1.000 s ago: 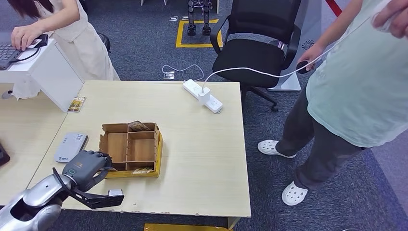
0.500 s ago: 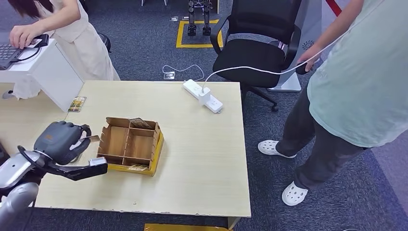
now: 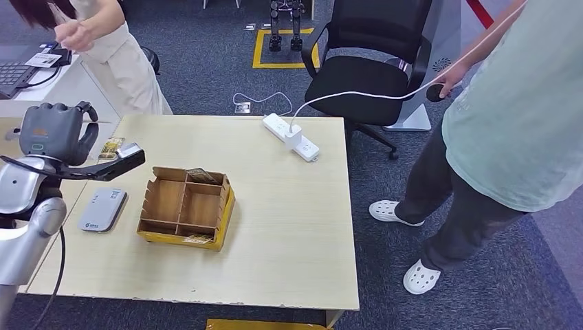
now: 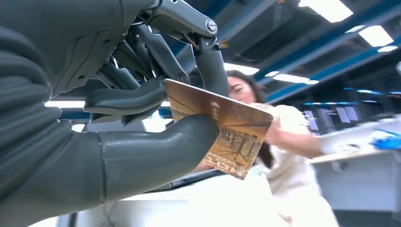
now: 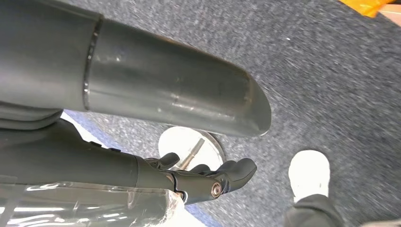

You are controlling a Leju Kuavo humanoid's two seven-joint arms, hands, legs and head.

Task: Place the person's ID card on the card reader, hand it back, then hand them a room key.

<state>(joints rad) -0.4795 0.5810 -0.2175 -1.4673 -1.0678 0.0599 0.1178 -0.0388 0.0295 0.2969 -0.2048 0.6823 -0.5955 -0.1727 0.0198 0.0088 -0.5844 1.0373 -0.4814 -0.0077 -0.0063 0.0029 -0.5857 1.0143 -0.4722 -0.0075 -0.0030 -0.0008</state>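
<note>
My left hand [image 3: 55, 130] is raised over the table's far left corner, toward a person in a cream dress [image 3: 117, 48] at the back left. In the left wrist view the thumb and fingers of my left hand [image 4: 118, 109] pinch a room key card [image 4: 227, 127] with a brown picture, its free end pointing at that person. The person's hand [image 3: 75, 33] is lifted near their chest. The grey card reader [image 3: 102, 208] lies flat on the table below my arm. My right hand [image 5: 208, 182] hangs over the carpet, fingers loosely bent, holding nothing.
A cardboard box with compartments [image 3: 185, 206] stands beside the reader, with one more card [image 3: 198, 177] in a far cell and one in a front cell. Another card [image 3: 111, 146] lies at the table's far left. A power strip [image 3: 292, 137], an office chair [image 3: 364, 69] and a person in a green shirt [image 3: 509, 130] are to the right.
My left hand rose from the box's front edge with the card and swung left and away toward the person at the back left. That person lifted a hand off the keyboard.
</note>
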